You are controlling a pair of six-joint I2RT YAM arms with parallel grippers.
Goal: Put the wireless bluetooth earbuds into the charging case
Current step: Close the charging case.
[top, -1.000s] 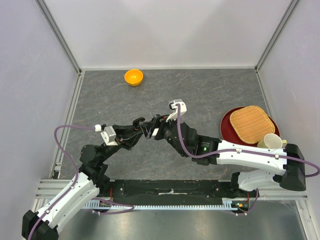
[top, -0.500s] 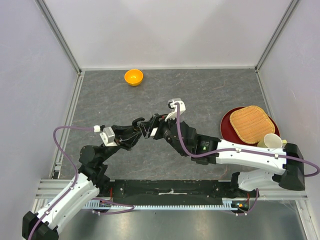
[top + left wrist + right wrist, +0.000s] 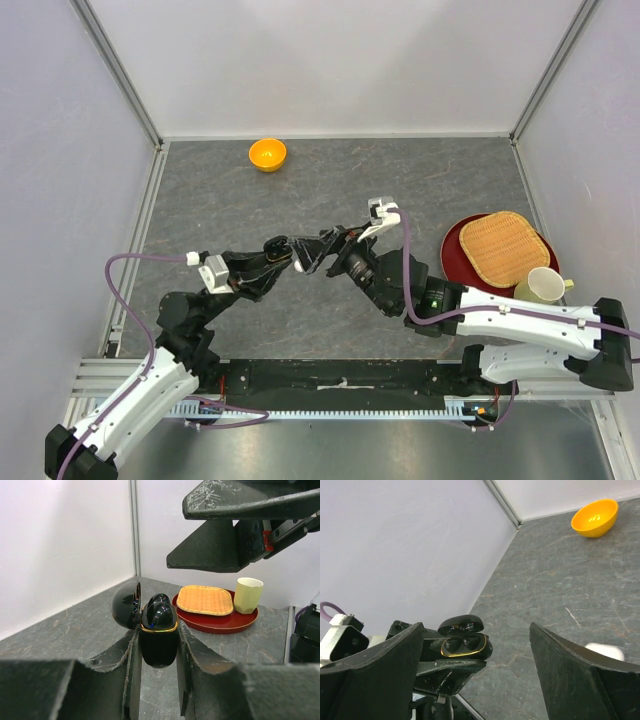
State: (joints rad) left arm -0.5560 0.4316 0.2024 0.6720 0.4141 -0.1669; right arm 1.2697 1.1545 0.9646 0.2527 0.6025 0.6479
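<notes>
The left gripper [image 3: 284, 252] clamps the charging case [image 3: 158, 647] by its sides, off the table, with the lid [image 3: 125, 605] hinged open and the mouth facing the right arm. Two black earbuds [image 3: 462, 643] sit in its gold-rimmed wells. The right gripper [image 3: 323, 250], spread wide and empty, hovers just beside the case's mouth and looks best placed to shut the lid.

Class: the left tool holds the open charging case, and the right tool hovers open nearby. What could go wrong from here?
1. The left tool pinches only the lower body of the charging case; a nudge from the open right tool close by might twist it loose.
2. The lid stands open over the black earbuds; tipping the case could spill them.
</notes>
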